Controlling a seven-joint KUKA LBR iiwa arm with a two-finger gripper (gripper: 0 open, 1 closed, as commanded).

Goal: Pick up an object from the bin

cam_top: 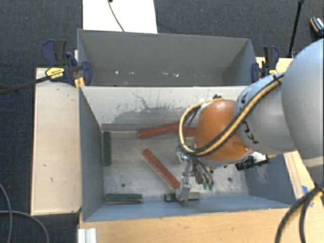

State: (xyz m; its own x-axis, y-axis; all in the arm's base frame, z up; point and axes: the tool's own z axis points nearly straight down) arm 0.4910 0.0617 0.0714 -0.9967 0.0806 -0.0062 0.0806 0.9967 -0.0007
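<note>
Here my gripper hangs over the dark green bar at the bin's near wall. How wide it stands I cannot tell; I'd centre squarely.

No text, label, brand, number or sign can be read on the bin or on the things in it. Dark marks stand on the grey arm housing just beside the orange cover; they cannot be read.
</note>
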